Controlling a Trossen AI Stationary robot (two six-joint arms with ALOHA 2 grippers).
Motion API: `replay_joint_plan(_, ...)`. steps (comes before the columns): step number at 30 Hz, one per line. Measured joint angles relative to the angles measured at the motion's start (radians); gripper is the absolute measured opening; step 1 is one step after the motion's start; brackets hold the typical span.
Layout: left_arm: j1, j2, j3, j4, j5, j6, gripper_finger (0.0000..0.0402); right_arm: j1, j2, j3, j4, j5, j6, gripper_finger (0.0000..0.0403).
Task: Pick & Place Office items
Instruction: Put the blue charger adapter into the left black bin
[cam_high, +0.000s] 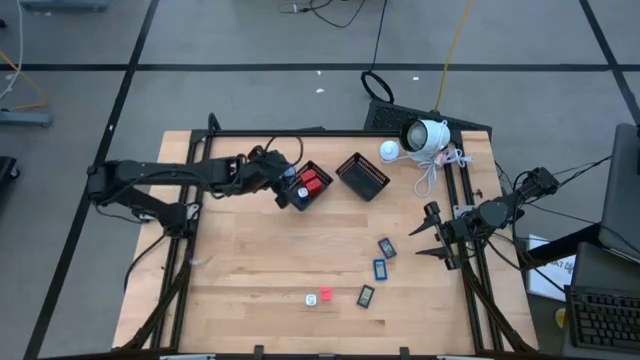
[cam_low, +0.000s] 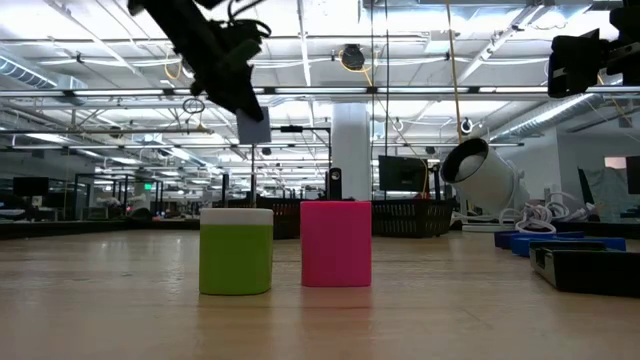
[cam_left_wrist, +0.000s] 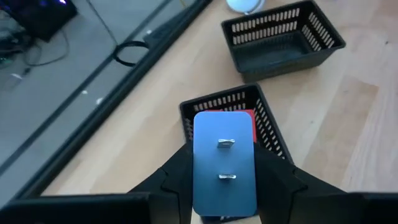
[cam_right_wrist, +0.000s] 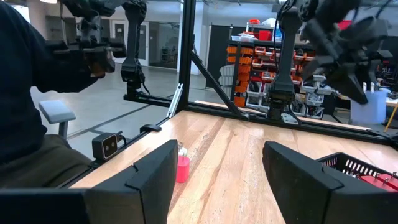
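The left gripper squeezes a pale blue block and hangs right over the left black mesh basket, which has red blocks inside. To do this well, it should go lower, stay inside the rim, then let go softly. The right gripper waits open at the right edge of the table. More blue-faced rectangles and a pink block lie on the near side.

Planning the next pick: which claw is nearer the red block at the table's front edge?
Right. The right claw hangs open at the table's right side, nearer the red block. The left claw holds a pale blue block over the basket at the back.
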Motion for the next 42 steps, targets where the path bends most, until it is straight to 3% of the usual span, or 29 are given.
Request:
replay_joint_plan(6, 0.053, 0.08, 0.0, 0.038, 0.071, 0.034, 0.0131, 0.0, 0.0, 0.0, 0.0, 0.0, 0.0, 0.0224)
replay_joint_plan(25, 0.104, 0.289, 0.0, 0.087, 0.117, 0.027, 0.0133, 0.0, 0.0, 0.0, 0.0, 0.0, 0.0, 0.0224)
replay_joint_plan(42, 0.104, 0.319, 0.0, 0.143, 0.12, 0.024, 0.0133, 0.0, 0.0, 0.0, 0.0, 0.0, 0.0, 0.0224)
